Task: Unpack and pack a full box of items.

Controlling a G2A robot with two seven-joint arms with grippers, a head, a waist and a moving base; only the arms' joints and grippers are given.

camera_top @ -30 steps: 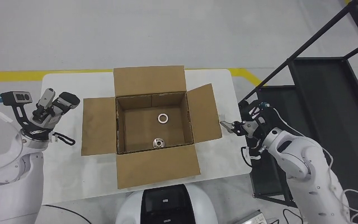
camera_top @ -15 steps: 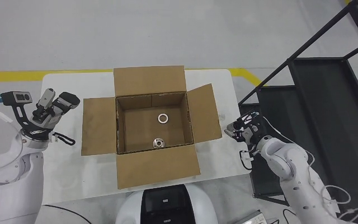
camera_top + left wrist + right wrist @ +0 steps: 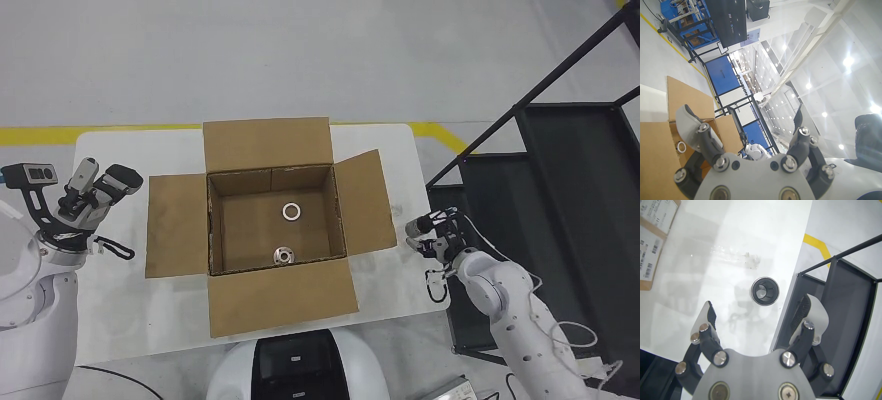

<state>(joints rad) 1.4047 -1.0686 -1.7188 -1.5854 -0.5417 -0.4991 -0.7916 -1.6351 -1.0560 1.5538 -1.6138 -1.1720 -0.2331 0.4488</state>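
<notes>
sleeve point(image 3: 764, 293) stands by table point(image 3: 734, 237) edge beneath wide-spread right gripper point(image 3: 758, 303); left gripper point(image 3: 742, 113) also wide.

Barcoded white labels point(image 3: 647, 256) on the box flap point(image 3: 654, 230); fine print illegible. Dark lettering on the white panels point(image 3: 719, 73) behind.

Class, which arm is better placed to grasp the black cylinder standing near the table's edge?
Right. The right claw, open, hangs over the black cylinder; the left claw, also open, sits across the box, pointing upward.
</notes>
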